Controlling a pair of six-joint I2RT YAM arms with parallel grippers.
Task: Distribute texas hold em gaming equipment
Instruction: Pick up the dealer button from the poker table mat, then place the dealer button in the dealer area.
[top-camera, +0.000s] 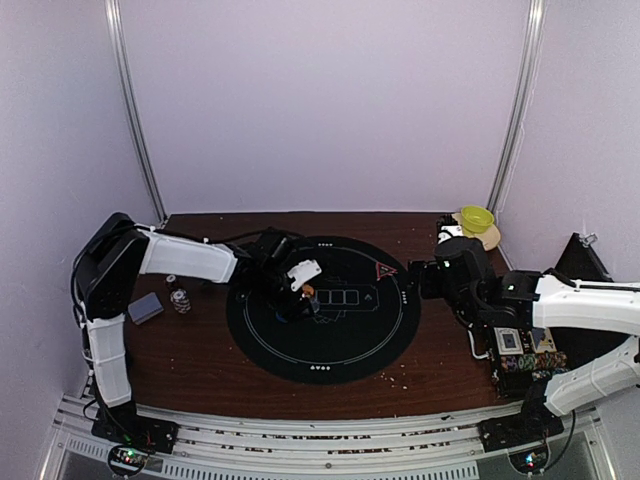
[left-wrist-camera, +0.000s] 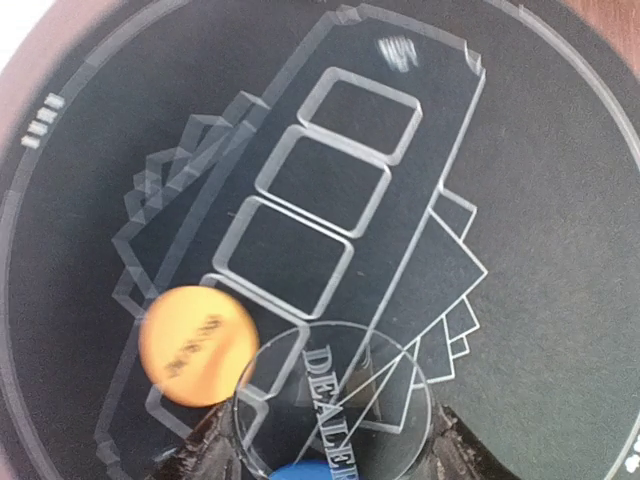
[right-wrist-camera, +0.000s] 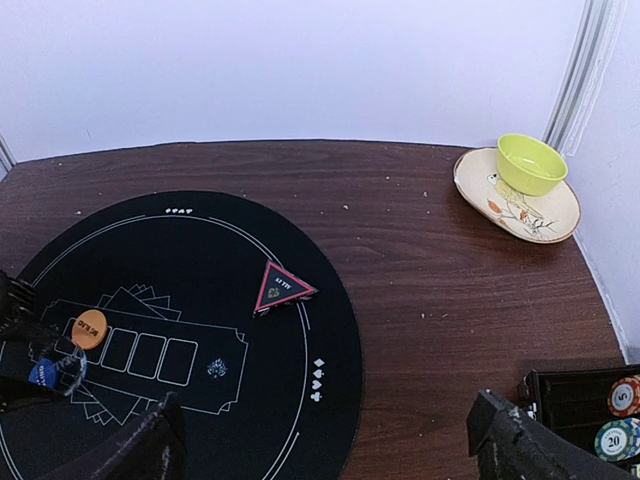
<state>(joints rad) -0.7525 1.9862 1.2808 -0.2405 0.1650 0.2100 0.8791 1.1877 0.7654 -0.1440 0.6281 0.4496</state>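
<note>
Brown worktop (top-camera: 200, 370), round black mat (top-camera: 330, 350) at centre. Right gripper (right-wrist-camera: 328, 420) hangs at the mat's right edge, fingers wide apart, empty. Left gripper (left-wrist-camera: 332, 440) holds a clear DEALER disc low over the mat. Red triangle marker (right-wrist-camera: 280, 288) lies near the mat's far rim. Orange button (left-wrist-camera: 195, 345) lies just beside the disc. Blue button (left-wrist-camera: 305, 470) lies on the mat beneath the disc, which the left fingers grip by its edges. Step, likely: placing the buttons. Next calls for setting down the clear disc.

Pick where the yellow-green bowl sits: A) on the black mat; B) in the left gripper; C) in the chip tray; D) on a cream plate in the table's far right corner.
D: the right wrist view shows the yellow-green bowl resting on the cream plate, off the black mat.
</note>
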